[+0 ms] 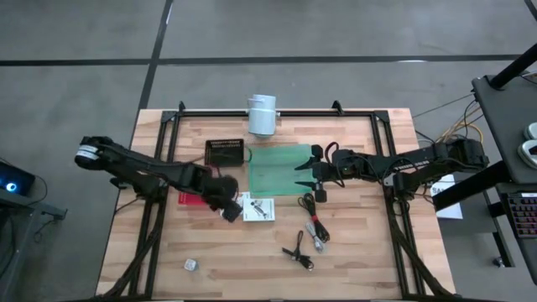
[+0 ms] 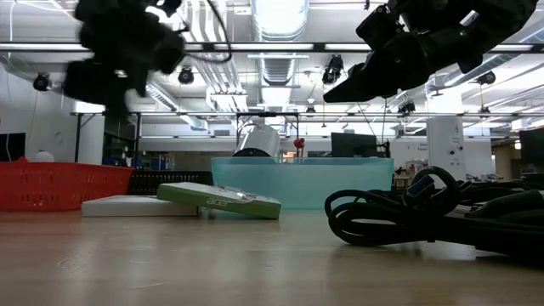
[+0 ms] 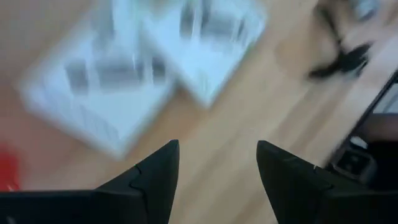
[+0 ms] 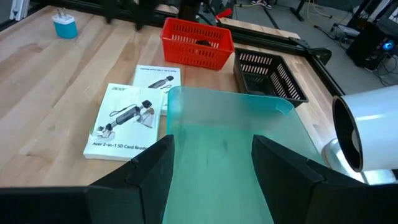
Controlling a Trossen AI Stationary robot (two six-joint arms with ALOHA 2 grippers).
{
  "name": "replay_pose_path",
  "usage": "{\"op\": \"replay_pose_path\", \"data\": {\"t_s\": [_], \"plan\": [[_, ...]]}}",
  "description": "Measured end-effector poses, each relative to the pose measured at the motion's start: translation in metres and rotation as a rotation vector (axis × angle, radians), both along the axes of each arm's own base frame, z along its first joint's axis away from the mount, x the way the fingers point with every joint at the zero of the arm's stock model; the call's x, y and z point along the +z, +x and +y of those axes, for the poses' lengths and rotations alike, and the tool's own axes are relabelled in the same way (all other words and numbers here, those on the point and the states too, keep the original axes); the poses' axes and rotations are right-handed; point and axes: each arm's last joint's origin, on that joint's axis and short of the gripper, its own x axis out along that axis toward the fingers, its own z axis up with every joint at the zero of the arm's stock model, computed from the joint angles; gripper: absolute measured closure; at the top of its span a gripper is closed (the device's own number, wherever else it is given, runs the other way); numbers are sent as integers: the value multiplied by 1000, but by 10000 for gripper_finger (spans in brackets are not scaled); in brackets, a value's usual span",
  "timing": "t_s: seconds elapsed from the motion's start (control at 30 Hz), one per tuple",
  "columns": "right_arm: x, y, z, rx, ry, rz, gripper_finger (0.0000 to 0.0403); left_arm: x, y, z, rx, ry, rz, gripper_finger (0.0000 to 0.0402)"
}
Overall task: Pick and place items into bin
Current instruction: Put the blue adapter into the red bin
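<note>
Your left gripper [image 1: 228, 206] sits left of centre in the high view, above the wooden table [image 1: 352, 268] and at the left edge of the two white printed boxes [image 1: 258, 207]; its wrist view shows both dark fingers [image 3: 155, 171] spread apart with bare wood between them and nothing held, the boxes blurred just beyond the tips. Your right gripper [image 1: 307, 170] is right of centre in the high view, over the right edge of the translucent green rectangular bin [image 1: 279, 169]; from its own wrist you see the fingers [image 4: 152, 168] parted and empty, with the bin's green floor [image 4: 230, 143] between them. The items all lie outside the bin. The boxes rest flat and overlapping just below the bin's lower left corner; in the right wrist view they lie left of the bin [image 4: 127, 121]. The thin black cables with plugs [image 1: 312, 220] trail from below the bin's lower right corner toward bottom centre, a second small tangle [image 1: 299, 252] lower still; in the low view they coil at the lower right [image 2: 425, 212]. The tiny white and blue plug-in charger sits alone at lower left of the table. A red mesh basket [image 4: 198, 42] and a black mesh basket [image 1: 224, 152] stand left of the bin, and a white cylindrical camera housing [image 1: 261, 115] sits at the table's top edge.
</note>
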Motion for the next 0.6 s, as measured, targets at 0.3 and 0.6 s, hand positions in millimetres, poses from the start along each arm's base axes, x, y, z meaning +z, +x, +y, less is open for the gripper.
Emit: {"op": "replay_pose_path", "data": {"t_s": [0.3,0.6], "plan": [[0,0,0,14,-34,1,202,-14,1,-46,134,-319,348,204],[1,0,0,5,-12,-7,202,-8,-11,-84,217,-222,643,204]]}}
